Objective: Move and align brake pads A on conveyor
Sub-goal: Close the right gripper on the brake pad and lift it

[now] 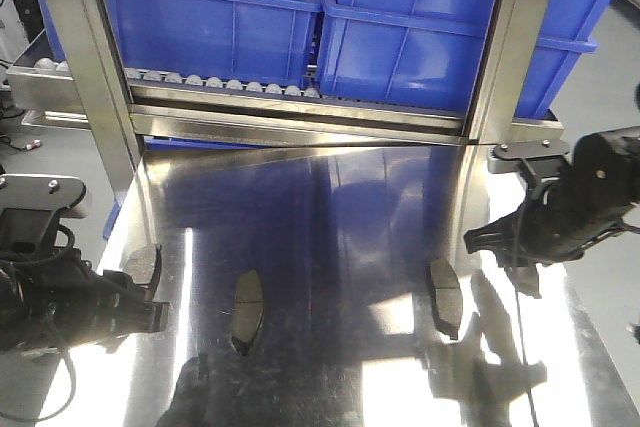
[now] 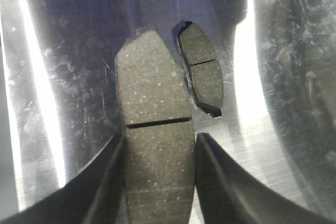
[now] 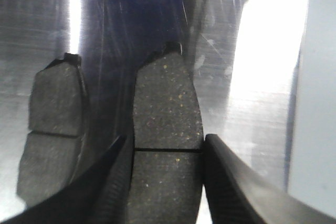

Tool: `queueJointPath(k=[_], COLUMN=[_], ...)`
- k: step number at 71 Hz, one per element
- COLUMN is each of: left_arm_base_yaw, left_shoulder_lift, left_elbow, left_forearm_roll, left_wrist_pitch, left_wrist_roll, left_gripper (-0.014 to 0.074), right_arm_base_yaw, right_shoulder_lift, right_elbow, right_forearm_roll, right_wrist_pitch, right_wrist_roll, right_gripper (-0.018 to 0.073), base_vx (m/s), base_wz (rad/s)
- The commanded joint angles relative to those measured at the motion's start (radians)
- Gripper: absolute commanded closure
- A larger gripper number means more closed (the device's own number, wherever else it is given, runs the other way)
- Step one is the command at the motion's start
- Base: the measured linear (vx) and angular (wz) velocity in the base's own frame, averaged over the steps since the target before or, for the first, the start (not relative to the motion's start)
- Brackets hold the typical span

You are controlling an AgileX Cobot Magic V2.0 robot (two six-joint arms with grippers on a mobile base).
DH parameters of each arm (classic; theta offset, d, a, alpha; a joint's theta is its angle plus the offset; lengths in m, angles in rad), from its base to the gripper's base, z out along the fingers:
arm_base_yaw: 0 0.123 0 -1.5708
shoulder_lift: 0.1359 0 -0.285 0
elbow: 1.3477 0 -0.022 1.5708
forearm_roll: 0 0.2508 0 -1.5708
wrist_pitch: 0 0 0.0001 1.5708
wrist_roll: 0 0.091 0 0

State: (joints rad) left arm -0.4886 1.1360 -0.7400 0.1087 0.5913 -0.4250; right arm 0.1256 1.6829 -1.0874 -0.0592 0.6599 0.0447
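Keep left gripper (image 2: 160,136) square on the long edges of left brake pad (image 2: 152,87), held up above the tabletop's (image 1: 340,207) left edge. Likewise right gripper (image 3: 165,138) on right brake pad (image 3: 165,93) near the right edge. Straddling both pads, one finger each side; both clamped. Lift level, avoid clipping spare brake pad (image 2: 202,69) just beside. Conveyor in view at the back.

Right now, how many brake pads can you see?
4. Left-held pad in the left gripper, right-held pad in the right gripper, left loose pad and right loose pad lying on the steel table between the arms. None seems hidden.
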Motion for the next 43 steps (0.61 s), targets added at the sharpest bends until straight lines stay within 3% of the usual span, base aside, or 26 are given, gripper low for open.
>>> queueJointPath(k=[1, 43], left_arm_base_yaw=[-0.004, -0.004], left_shoulder_lift=[-0.024, -0.024], left_elbow=[-0.025, -0.025], left_forearm_roll=[0.005, 0.005], left_wrist_pitch=[-0.070, -0.070], left_wrist_roll=[-0.007, -0.007], left_gripper=[0.0478, 0.0478], right_arm_base_yaw=[0.001, 0.001], right_shoulder_lift=[-0.116, -0.492], right_elbow=[0.017, 0.249], right_forearm_roll=[-0.011, -0.010], right_wrist_pitch=[-0.076, -0.052], right_wrist_roll=[-0.008, -0.008], right_gripper=[0.0487, 0.0487], base_vx=[0.00, 0.00], base_wz=[0.00, 0.00])
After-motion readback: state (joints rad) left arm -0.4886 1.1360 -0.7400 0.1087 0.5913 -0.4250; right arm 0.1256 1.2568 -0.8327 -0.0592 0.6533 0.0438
